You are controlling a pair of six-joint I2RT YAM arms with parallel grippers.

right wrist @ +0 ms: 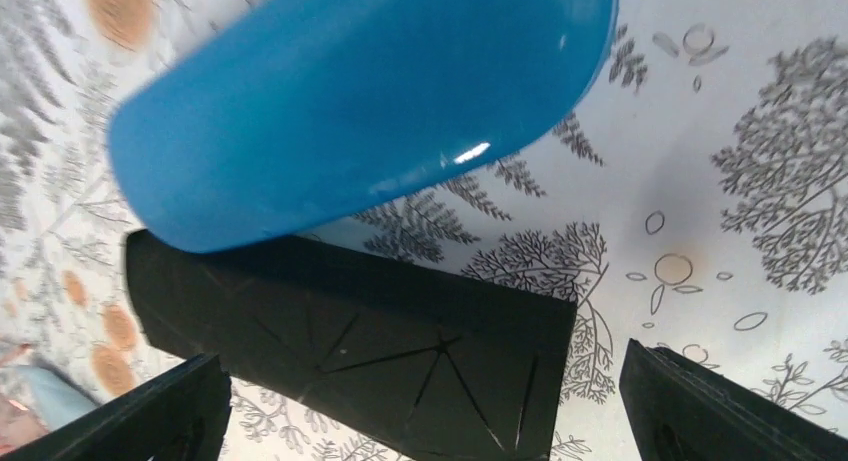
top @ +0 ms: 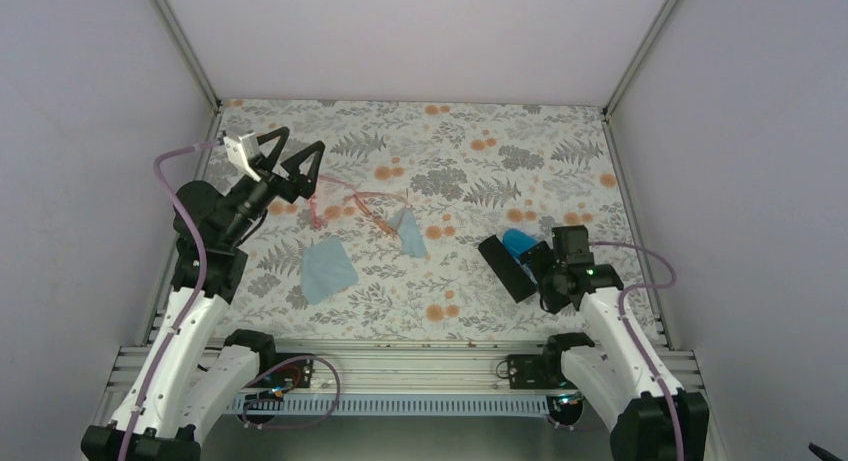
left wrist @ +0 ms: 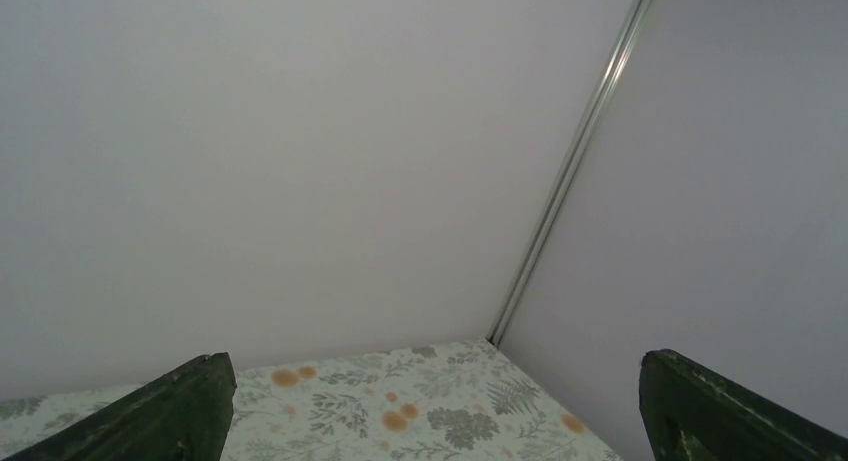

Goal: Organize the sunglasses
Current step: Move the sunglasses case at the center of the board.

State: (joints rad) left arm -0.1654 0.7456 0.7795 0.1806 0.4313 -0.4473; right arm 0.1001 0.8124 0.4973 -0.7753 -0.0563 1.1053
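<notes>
Sunglasses (top: 378,217) lie on the floral desk (top: 480,151), left of centre, arms splayed, touching nothing but a small pale blue piece (top: 410,234) at their right end. Light blue cloth (top: 327,269) lies flat just in front of them. Left gripper (top: 300,141) is open wide, raised just left of the sunglasses, holding nothing. Right gripper (right wrist: 428,361) is open wide, empty, over a flat black box (right wrist: 350,346) lying against the glossy blue case (right wrist: 350,101) on the desk's right side
</notes>
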